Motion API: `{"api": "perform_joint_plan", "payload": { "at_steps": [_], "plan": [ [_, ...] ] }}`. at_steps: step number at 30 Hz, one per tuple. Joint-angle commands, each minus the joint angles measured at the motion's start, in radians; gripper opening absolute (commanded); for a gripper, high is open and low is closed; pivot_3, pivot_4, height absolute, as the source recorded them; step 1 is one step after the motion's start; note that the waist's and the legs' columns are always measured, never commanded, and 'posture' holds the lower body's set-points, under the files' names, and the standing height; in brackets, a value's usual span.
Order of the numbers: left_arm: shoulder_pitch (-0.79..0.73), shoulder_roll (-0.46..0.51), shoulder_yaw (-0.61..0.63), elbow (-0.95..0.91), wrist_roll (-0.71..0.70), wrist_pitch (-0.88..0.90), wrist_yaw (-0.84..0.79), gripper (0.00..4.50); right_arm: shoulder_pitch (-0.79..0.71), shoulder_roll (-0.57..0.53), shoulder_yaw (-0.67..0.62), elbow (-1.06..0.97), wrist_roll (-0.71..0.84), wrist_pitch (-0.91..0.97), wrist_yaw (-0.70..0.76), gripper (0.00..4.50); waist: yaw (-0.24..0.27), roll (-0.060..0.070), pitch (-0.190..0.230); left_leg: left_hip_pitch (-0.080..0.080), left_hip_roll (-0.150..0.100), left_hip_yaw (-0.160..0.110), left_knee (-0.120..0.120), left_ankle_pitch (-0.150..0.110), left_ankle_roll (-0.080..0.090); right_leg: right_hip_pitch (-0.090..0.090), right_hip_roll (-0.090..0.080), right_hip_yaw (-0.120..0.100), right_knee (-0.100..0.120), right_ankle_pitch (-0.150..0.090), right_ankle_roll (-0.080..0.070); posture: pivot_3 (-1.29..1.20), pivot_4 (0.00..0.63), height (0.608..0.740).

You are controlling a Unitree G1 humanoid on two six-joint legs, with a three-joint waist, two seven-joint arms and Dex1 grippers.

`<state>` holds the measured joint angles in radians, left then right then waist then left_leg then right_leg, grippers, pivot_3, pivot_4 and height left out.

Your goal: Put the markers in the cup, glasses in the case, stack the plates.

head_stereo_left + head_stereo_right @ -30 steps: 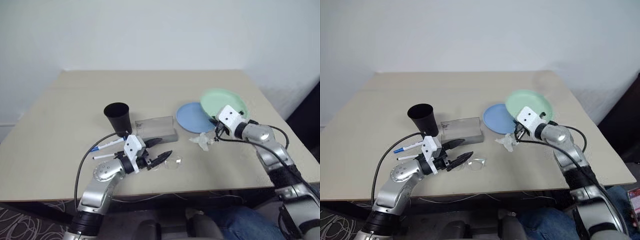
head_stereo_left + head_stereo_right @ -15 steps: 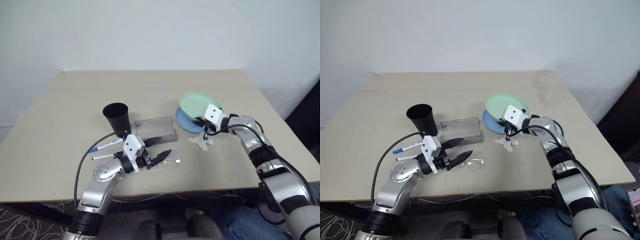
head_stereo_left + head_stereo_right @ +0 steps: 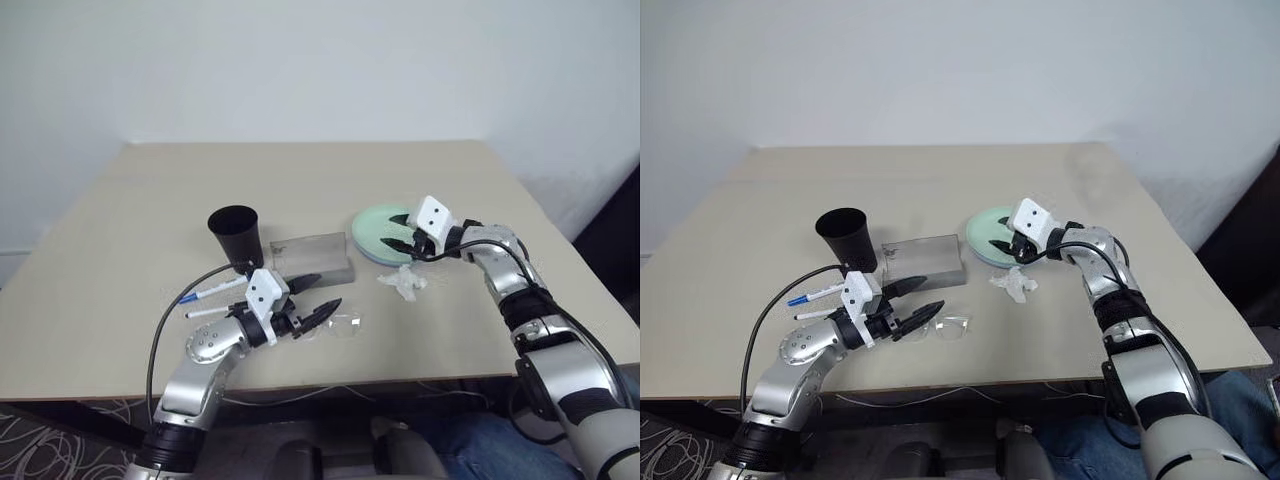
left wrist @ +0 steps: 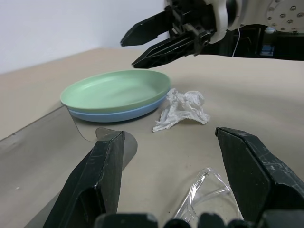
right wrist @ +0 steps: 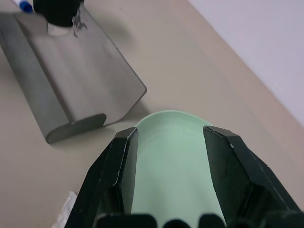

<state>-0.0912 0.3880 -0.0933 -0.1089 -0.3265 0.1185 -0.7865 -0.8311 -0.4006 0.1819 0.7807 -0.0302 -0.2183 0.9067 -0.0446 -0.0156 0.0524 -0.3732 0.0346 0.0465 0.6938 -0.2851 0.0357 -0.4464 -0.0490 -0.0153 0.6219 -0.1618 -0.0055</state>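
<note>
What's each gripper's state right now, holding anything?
Left gripper: open, holding nothing, fingers apart above the glasses.
Right gripper: open, holding nothing, fingers apart over the mint green plate, which sits on the light blue plate.

Beige table (image 3: 300,175), matte top, stood flush against a plain white wall (image 3: 300,60). Light was soft and even, no hard shadows. A tangle of pale cables on a dark floor showed below the table's near left corner, cables (image 3: 970,392) hung under its front edge. A dark area sat off the table's right side.
</note>
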Motion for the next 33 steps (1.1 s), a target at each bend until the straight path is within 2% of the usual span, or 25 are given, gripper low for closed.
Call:
{"api": "perform_joint_plan", "payload": {
  "at_steps": [1, 3, 7, 8, 14, 18, 26, 32, 33],
  "plan": [
    [-0.032, 0.002, 0.012, -0.019, 0.000, -0.017, -0.004, 3.22, 0.038, -0.049, -0.054, -0.139, 0.076, 0.102, 0.069, 2.65, 0.000, 0.000, 0.000, 0.000, 0.000, 0.000, 0.000, 0.000, 0.000, 0.000, 0.000, -0.001, 0.000, 0.000, 0.000, 0.00, 0.000, 0.721],
    [-0.034, 0.001, 0.011, -0.016, 0.000, -0.018, -0.005, 3.22, 0.071, -0.072, -0.063, -0.203, 0.104, 0.167, 0.106, 2.97, 0.000, 0.000, 0.000, 0.000, 0.000, -0.001, 0.001, 0.000, 0.000, 0.000, 0.000, 0.000, 0.000, 0.000, 0.000, 0.00, 0.000, 0.721],
    [-0.039, -0.002, 0.008, -0.009, 0.000, -0.020, -0.007, 3.22, 0.130, -0.113, -0.082, -0.310, 0.146, 0.292, 0.150, 4.31, -0.001, 0.000, 0.000, 0.000, 0.000, 0.000, 0.002, 0.000, 0.000, 0.000, 0.000, 0.001, 0.000, 0.000, 0.000, 0.00, 0.000, 0.721],
    [-0.042, -0.003, 0.007, -0.007, 0.001, -0.020, -0.008, 3.22, 0.145, -0.123, -0.087, -0.334, 0.154, 0.332, 0.149, 4.47, -0.001, 0.001, 0.000, 0.001, 0.000, 0.000, 0.002, 0.000, 0.000, 0.000, 0.000, 0.001, 0.000, 0.000, 0.000, 0.00, 0.000, 0.721],
    [-0.050, -0.006, 0.008, 0.003, 0.001, -0.021, -0.012, 3.22, 0.222, -0.160, -0.083, -0.463, 0.203, 0.561, 0.172, 4.47, 0.000, 0.001, 0.000, 0.003, 0.000, 0.000, 0.002, 0.000, 0.000, 0.002, 0.000, 0.001, 0.001, -0.001, -0.002, 0.00, 0.000, 0.721],
    [-0.053, -0.007, 0.012, -0.001, -0.007, -0.025, -0.018, 3.22, 0.260, -0.144, -0.094, -0.509, 0.224, 0.722, 0.109, 4.47, 0.000, 0.001, 0.000, 0.004, 0.000, 0.000, 0.002, 0.000, 0.000, 0.002, 0.000, 0.002, 0.001, -0.001, -0.002, 0.00, 0.000, 0.721],
    [-0.047, -0.005, 0.009, -0.009, -0.011, -0.020, -0.029, 3.22, 0.270, -0.100, -0.095, -0.503, 0.228, 0.809, 0.023, 4.47, -0.001, 0.001, 0.000, 0.004, 0.000, 0.000, 0.002, 0.000, 0.000, 0.002, 0.000, 0.001, 0.001, -0.002, -0.002, 0.00, 0.000, 0.721],
    [-0.050, -0.004, 0.008, -0.008, -0.008, -0.017, -0.030, 3.22, 0.209, -0.027, -0.099, -0.399, 0.217, 0.821, -0.067, 4.47, -0.001, 0.001, 0.000, 0.004, 0.000, 0.000, 0.002, 0.000, 0.000, 0.002, 0.000, 0.002, 0.001, -0.001, -0.002, 0.00, 0.000, 0.721],
    [-0.050, -0.004, 0.008, -0.008, -0.007, -0.017, -0.030, 3.22, 0.204, -0.021, -0.101, -0.395, 0.221, 0.826, -0.072, 4.31, -0.001, 0.001, 0.000, 0.004, 0.000, 0.000, 0.002, 0.000, 0.000, 0.002, 0.000, 0.002, 0.001, -0.001, -0.002, 0.00, 0.000, 0.721]
  ]
}}
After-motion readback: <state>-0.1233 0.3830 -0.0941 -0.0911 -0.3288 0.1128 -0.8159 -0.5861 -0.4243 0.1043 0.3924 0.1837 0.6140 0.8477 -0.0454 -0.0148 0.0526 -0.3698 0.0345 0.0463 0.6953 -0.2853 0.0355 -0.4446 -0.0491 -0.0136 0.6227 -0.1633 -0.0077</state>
